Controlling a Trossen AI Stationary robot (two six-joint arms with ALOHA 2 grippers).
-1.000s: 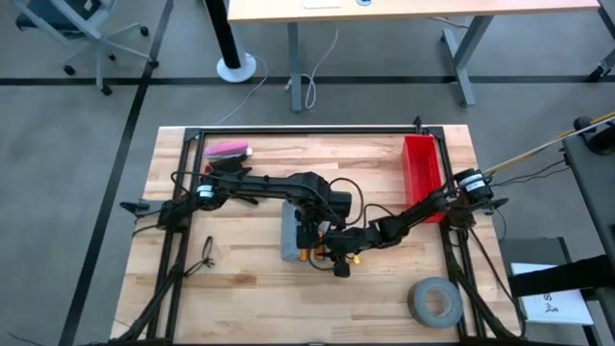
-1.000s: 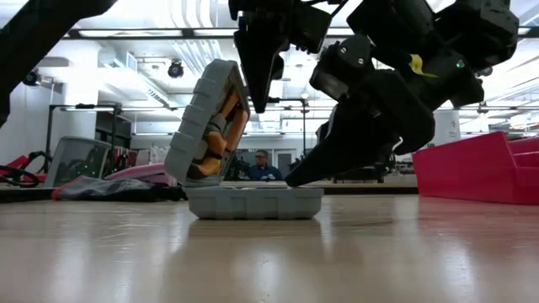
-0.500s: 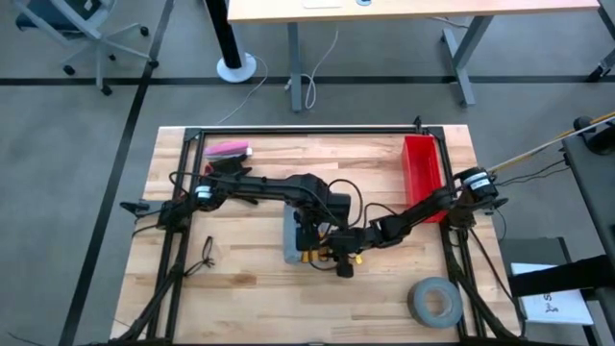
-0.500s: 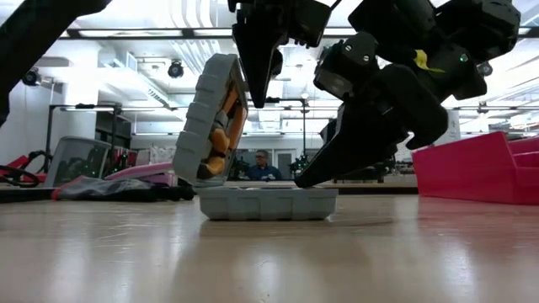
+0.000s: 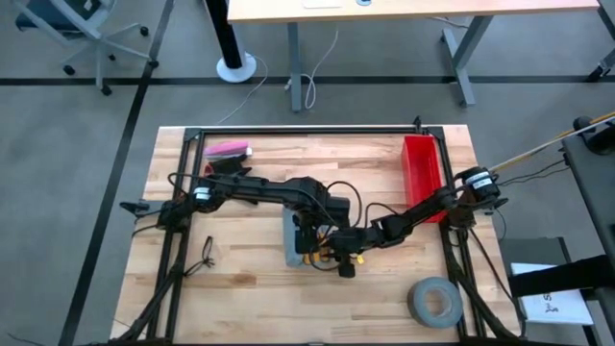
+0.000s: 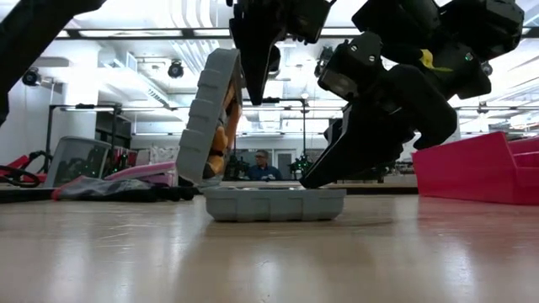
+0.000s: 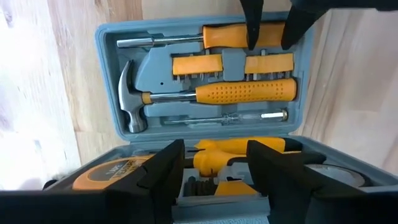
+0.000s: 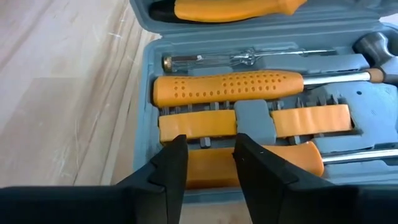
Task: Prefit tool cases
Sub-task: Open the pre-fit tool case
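The case sits mid-table, its lid raised nearly upright. In its base we see a hammer and screwdrivers. The left gripper and right gripper hover over it, fingers slightly parted, the left one gripping the lid's edge.

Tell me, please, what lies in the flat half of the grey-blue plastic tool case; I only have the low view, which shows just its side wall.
Observer: The grey-blue plastic tool case holds a steel hammer with an orange grip there, between screwdrivers.
Operator: Thank you. Where exactly is the right hand?
Observer: The right hand is over the orange screwdriver handle by the case's open edge, fingers apart.
Operator: And what does the raised half hold?
Observer: An orange-rimmed tape measure sits in it, beside the left hand, whose fingers are also apart.
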